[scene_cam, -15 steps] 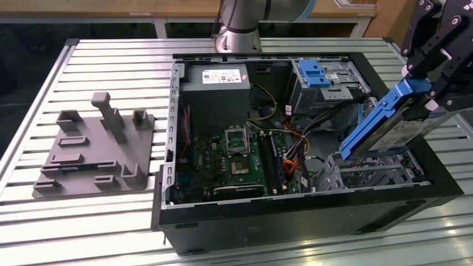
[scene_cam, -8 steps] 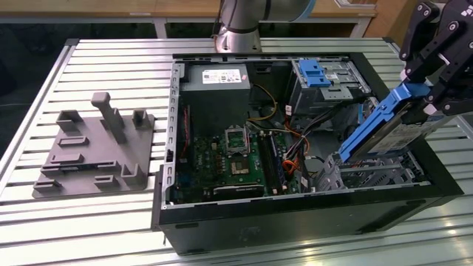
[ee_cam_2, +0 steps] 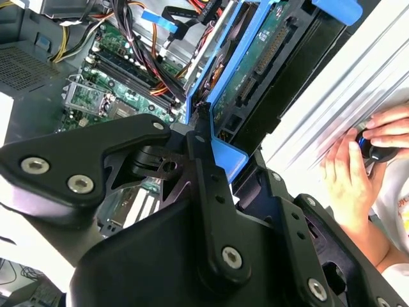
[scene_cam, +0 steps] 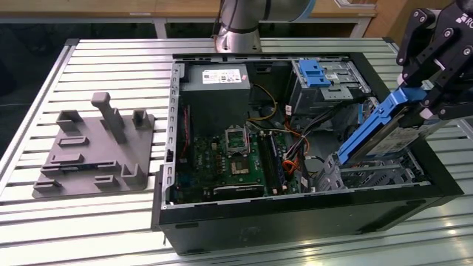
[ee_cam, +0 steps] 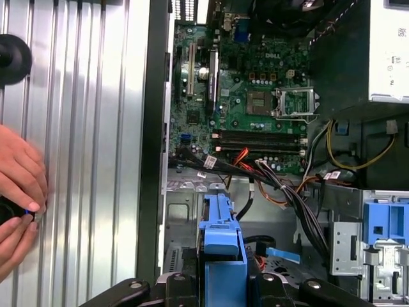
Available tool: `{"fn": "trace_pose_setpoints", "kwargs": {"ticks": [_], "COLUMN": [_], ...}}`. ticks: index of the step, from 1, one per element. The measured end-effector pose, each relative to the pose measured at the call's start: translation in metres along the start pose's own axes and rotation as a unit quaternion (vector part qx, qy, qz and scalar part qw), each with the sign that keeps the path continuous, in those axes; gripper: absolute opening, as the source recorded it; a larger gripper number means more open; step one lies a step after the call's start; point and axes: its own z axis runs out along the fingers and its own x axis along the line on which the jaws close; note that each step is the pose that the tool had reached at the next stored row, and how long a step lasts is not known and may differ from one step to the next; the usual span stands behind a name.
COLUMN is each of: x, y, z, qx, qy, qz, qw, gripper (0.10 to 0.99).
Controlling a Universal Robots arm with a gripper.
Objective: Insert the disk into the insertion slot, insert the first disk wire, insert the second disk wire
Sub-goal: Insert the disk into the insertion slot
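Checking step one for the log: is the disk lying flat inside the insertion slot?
No. In the exterior view the disk stands steeply tilted, upper end in the gripper, lower end at the insertion slot.

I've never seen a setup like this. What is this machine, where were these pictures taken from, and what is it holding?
It's a robot arm ending in a black gripper. The exterior view comes from a camera off the arm; both wrist views come from cameras riding near its wrist. On the slatted table sit an open computer case and a grey fixture. The gripper grips the disk, a drive in a blue bracket, tilted, its lower end at the insertion slot. A person's hand is beside the case.
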Motion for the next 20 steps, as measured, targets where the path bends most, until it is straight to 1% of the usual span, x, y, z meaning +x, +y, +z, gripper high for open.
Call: {"fn": "trace_pose_setpoints", "kwargs": {"ticks": [3, 7, 11, 20], "x": [0.0002, 0.0003, 0.0004, 0.0011], "y": [0.0007, 0.0037, 0.0037, 0.0035], "z": [0.0032, 0.0069, 0.0098, 0.0188], "qx": [0.0, 0.0, 0.0, 0.0], "qy": [0.0, -0.0001, 0.0002, 0.0], "qz": [0.0, 0.0, 0.0, 0.0], "qw": [1.0, 1.0, 1.0, 1.0], "gripper": [0.365, 0.365, 0.365, 0.365]}}
